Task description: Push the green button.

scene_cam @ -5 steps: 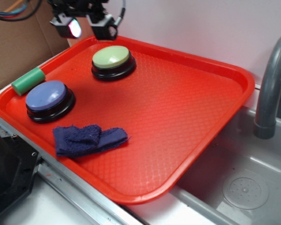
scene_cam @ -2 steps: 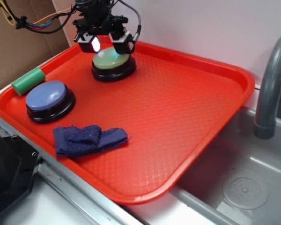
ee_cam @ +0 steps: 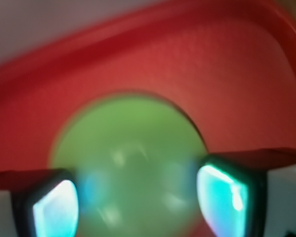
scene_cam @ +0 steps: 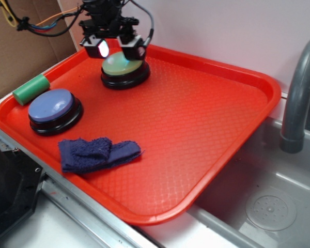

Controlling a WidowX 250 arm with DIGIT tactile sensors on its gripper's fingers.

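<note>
The green button, a pale-green dome on a black round base, sits at the back left of the red tray. My gripper hangs directly over the dome, fingers apart, one fingertip to the left and the other to the right of the top. In the wrist view the green button fills the space between the two glowing pads, blurred and very close. Whether the fingers touch the dome cannot be told. Nothing is held.
A blue-purple domed button stands at the tray's left, a small green cylinder lies on the left rim, and a dark blue cloth lies near the front. A grey faucet and sink are to the right.
The gripper came down from above the tray's back edge to just over the green button. Since 0.4 s ago it has shifted only slightly.
</note>
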